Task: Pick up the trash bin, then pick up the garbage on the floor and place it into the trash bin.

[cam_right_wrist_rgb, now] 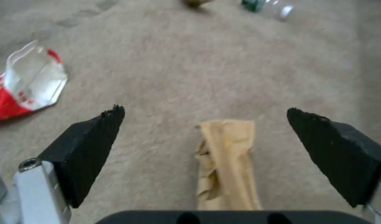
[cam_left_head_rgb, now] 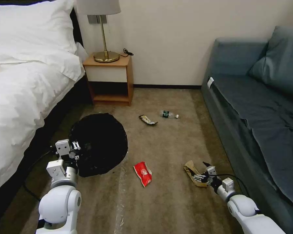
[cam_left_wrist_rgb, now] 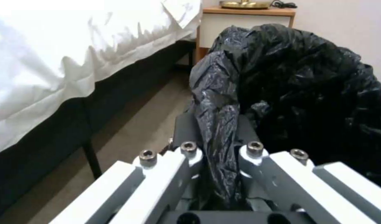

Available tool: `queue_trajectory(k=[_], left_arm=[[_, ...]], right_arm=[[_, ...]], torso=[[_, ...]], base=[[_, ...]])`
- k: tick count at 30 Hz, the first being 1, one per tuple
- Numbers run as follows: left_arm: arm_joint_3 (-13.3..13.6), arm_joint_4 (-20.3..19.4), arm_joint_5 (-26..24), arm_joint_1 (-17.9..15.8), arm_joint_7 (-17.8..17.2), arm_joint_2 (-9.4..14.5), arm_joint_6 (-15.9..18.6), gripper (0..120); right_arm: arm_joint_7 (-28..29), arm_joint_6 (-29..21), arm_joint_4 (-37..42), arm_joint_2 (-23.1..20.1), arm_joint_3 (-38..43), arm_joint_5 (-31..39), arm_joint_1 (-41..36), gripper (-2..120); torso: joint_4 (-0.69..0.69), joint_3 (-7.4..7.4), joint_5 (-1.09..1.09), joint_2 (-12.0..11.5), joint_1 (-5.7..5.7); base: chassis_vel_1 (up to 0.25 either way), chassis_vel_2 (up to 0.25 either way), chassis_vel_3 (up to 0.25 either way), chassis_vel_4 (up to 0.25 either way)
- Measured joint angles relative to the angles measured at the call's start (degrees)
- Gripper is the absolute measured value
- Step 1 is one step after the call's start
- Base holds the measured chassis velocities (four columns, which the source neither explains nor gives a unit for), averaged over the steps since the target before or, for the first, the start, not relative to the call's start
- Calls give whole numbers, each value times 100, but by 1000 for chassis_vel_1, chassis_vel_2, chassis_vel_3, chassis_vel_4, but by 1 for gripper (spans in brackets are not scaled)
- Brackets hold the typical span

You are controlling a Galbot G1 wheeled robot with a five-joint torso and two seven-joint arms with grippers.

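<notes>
Bin first: your trash bin (cam_left_head_rgb: 99,144) hung in the air beside the bed (cam_left_head_rgb: 26,97), and your left gripper (cam_left_wrist_rgb: 218,149) was clamped tight on a fold of its black bag (cam_left_wrist_rgb: 217,102) at the rim. Your right gripper (cam_right_wrist_rgb: 205,124) hung low with its pads (cam_right_wrist_rgb: 86,146) spread wide, straddling the brown paper bag (cam_right_wrist_rgb: 225,161) without touching it. You had the red packet (cam_left_head_rgb: 143,173) near the bin, the wrapper (cam_left_head_rgb: 148,120) and bottle (cam_left_head_rgb: 169,114) farther off.

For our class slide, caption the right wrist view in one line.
Open right gripper straddles a crumpled brown paper bag on beige carpet.
</notes>
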Motion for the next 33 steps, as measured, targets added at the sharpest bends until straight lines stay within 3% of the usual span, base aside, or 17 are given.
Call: queue_trajectory(k=[12, 17, 25, 33], left_arm=[[13, -9, 13, 22, 4, -22, -15, 5], [22, -170, 49, 104, 7, -39, -16, 5], [11, -285, 56, 178, 6, -49, -16, 5], [-25, -442, 50, 301, 7, -43, -42, 5]], right_arm=[[-246, 176, -980, 127, -213, -284, 408, 100], [-358, 290, -1619, 421, -192, -556, 743, 100], [-522, 295, -1954, 662, -136, -695, 861, 100], [-522, 413, -2097, 706, 29, -828, 840, 68]], torso=[[-2, 0, -1, 0, 0], [-1, 0, 0, 0, 0], [-2, 0, -1, 0, 0], [-1, -1, -2, 0, 0]], base=[[0, 0, 0, 0], [0, 0, 0, 0], [0, 0, 0, 0], [0, 0, 0, 0]])
